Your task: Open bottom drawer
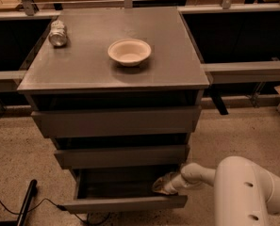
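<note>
The bottom drawer (pixel 125 204) is the lowest and narrowest of three dark grey handleless fronts. It stands pulled out, and its shallow grey box shows from above. My gripper (pixel 162 185) reaches from the lower right on a white arm (pixel 245 192) and sits inside the drawer's right end, just behind the front panel. The mid-sized drawer front (pixel 122 156) and the tallest drawer front (pixel 116 121) above it are pushed in.
A cream bowl (pixel 129 51) and a metal can (pixel 58 34) lying on its side rest on the cabinet top (pixel 177 55). A black pole (pixel 25 203) and a cable (pixel 45 202) lie on the speckled floor at lower left. Dark bins flank the cabinet.
</note>
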### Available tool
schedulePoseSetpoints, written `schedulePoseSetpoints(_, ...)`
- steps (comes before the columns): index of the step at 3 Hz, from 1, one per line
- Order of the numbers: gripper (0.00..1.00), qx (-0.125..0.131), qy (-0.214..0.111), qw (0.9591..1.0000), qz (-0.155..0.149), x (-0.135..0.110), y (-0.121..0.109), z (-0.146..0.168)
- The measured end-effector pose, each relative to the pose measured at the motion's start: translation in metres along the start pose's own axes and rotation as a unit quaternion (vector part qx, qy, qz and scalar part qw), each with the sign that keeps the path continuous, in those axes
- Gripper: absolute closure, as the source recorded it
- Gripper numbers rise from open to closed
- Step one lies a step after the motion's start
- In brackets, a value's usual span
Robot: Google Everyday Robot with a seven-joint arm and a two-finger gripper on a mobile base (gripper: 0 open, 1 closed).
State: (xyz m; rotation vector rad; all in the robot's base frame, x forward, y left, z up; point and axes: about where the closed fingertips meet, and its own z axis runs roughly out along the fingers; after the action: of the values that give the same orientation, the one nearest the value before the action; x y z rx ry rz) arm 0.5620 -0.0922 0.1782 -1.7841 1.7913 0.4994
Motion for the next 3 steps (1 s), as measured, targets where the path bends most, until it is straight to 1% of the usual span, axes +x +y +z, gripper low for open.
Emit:
schedulePoseSetpoints(1, 1.0, -0.042, -0.008, 0.9991, 0.002, -0.004, 0.02, 0.012)
schedulePoseSetpoints(2, 1.0, -0.076, -0.017, 0.997, 0.002, -0.015, 0.042, 0.012)
schedulePoseSetpoints(3, 1.0, -0.102, -0.026, 0.9944, 0.008, -0.024, 0.065, 0.006)
